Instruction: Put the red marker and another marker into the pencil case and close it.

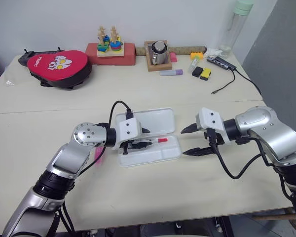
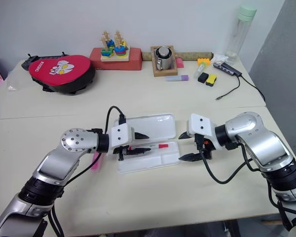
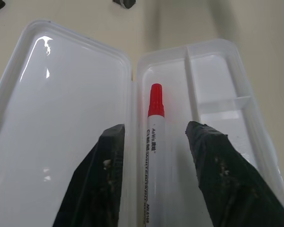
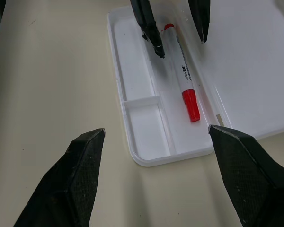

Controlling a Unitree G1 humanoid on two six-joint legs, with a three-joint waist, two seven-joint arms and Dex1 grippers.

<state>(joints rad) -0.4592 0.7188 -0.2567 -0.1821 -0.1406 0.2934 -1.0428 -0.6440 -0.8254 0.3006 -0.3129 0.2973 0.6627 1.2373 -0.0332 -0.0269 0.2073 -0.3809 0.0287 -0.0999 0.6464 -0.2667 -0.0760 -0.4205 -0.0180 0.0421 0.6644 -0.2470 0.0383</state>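
I see the red marker [image 3: 153, 142] lying in the pencil case [image 3: 75, 118] | left gripper [image 3: 154, 142] parted astride it, ungripped | right gripper [image 4: 156, 142] wide, empty, beside the case.

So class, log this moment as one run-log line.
red marker: lying in pencil case | left gripper: jaws open astride it | right gripper: open beside case | case: open
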